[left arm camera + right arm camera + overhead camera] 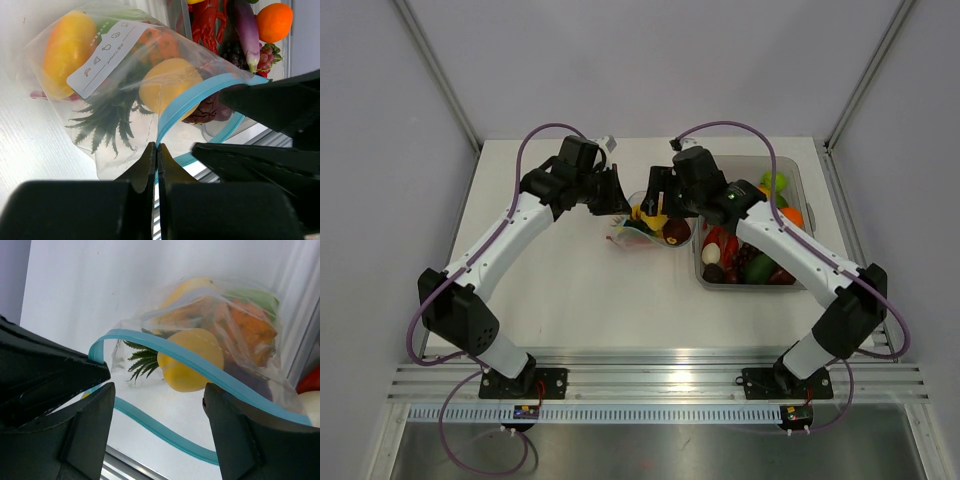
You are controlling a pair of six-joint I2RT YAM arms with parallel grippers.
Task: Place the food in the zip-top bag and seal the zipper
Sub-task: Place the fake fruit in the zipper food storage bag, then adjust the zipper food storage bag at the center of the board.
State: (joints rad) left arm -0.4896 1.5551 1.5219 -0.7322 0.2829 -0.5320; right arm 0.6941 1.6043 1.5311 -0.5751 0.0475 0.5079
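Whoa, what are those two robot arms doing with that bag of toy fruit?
They are filling a zip-top bag with food. The left gripper is pinched shut on the blue zipper. The right gripper is open at the bag's mouth, holding nothing. Several pieces already sit inside, the mouth gapes unsealed, and more food waits in the clear tub.

White-shelled arms with black joints and purple cables.

Zip-top bag lies mid-table, food inside it; tub sits just right of bag (more food in tub).
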